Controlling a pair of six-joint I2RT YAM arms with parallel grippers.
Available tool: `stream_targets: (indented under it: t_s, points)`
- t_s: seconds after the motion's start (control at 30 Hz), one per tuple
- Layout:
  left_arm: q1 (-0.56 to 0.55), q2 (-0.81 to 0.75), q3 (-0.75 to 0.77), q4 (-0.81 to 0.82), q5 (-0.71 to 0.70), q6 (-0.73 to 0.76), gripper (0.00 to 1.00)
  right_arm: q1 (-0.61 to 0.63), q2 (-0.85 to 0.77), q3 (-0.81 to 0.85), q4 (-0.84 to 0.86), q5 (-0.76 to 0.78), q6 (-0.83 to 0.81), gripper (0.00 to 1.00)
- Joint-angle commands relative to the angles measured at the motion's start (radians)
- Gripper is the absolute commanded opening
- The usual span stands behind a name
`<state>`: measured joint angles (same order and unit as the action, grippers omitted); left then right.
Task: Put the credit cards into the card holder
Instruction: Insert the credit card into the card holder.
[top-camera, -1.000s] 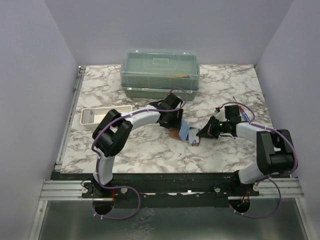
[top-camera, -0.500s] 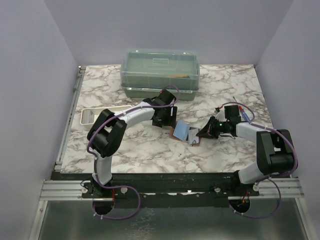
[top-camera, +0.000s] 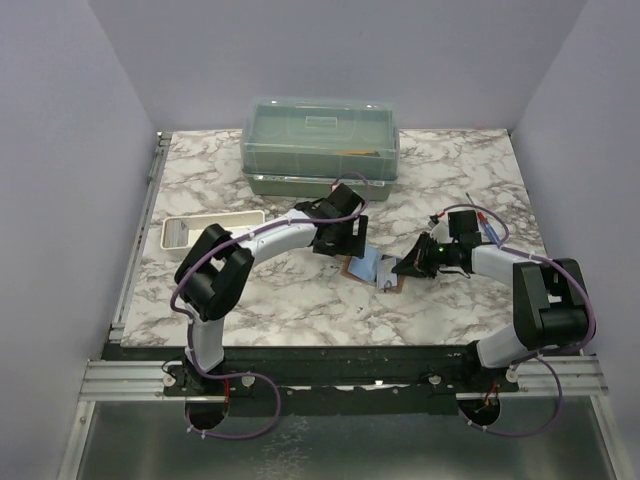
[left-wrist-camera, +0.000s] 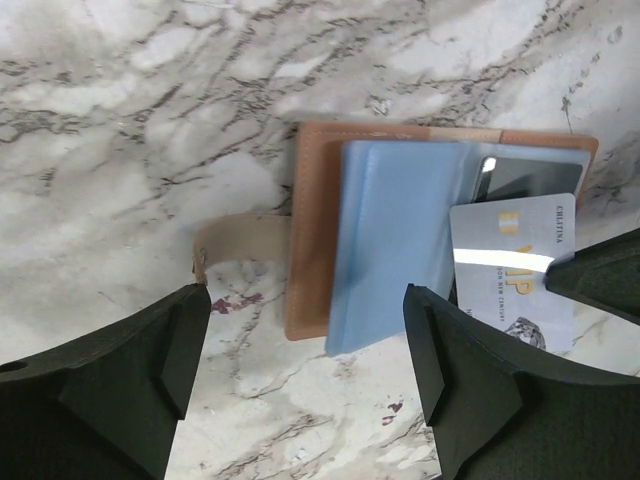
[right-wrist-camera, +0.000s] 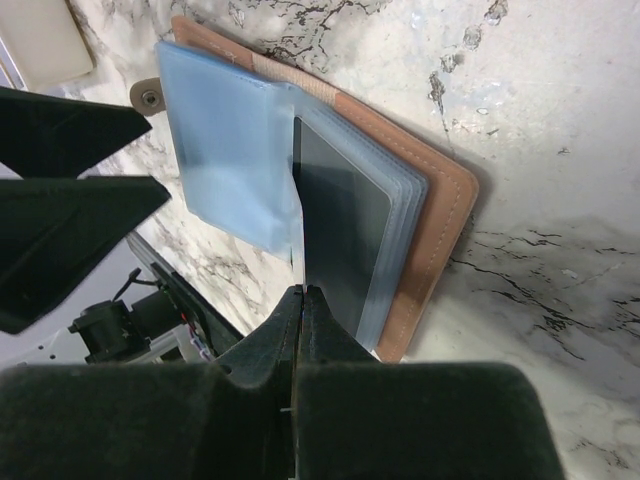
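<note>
My left jaws hang apart over the open card holder (left-wrist-camera: 312, 250), mid-frame; my right jaws pinch the VIP card (left-wrist-camera: 510, 275) (lower right, at the sleeves (left-wrist-camera: 395, 240)). I'd press those flat, then slide it in level.

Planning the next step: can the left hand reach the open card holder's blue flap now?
Probably yes: the left hand hangs open above the card holder, and nothing covers its blue flap; the right hand pinches a card beside it.

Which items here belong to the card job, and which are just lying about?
In the job: card holder, silver card, dark card in its pocket.
Lying about: white tray, green lidded box.
</note>
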<state>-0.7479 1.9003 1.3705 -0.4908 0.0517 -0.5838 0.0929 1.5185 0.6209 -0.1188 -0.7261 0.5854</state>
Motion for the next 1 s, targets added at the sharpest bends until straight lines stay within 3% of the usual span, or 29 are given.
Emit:
stream_targets:
  t_s: [0.0,0.13,0.27,0.53,0.73,0.97]
  points:
    - [-0.068,0.045,0.045,-0.022,-0.125,-0.014,0.85,0.010,-0.004,0.017,-0.014,0.015,-0.013,0.00]
    - [-0.111,0.062,0.064,-0.064,-0.293,0.025,0.83,0.014,-0.006,0.019,-0.018,0.020,-0.014,0.00]
    - [-0.117,0.046,0.103,-0.095,-0.352,0.059,0.80,0.016,-0.005,0.019,-0.021,0.023,-0.016,0.00]
    - [-0.119,0.023,0.270,-0.206,-0.245,0.130,0.83,0.018,-0.001,0.019,-0.012,0.024,-0.014,0.00]
    - [-0.119,0.116,0.314,-0.212,-0.133,0.124,0.83,0.018,-0.009,0.022,-0.016,0.023,-0.012,0.00]
    - [-0.117,0.218,0.311,-0.215,-0.149,0.120,0.81,0.019,-0.022,0.029,-0.030,0.036,-0.006,0.00]
